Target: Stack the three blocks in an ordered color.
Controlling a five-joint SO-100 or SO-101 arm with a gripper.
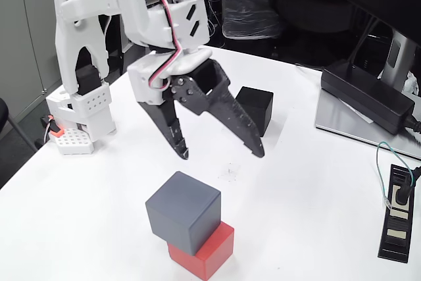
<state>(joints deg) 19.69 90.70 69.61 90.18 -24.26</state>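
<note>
Grey block (183,212) sits skewed atop the red block (207,255) at six o'clock on the tabletop (296,182); black block (256,108) lies at one o'clock. Hand (220,154) hangs released above, grasping nothing.

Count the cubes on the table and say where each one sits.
3. The grey cube sits skewed on the red cube near the front edge. The black cube stands alone farther back, partly behind the open gripper. None looks hidden.
</note>
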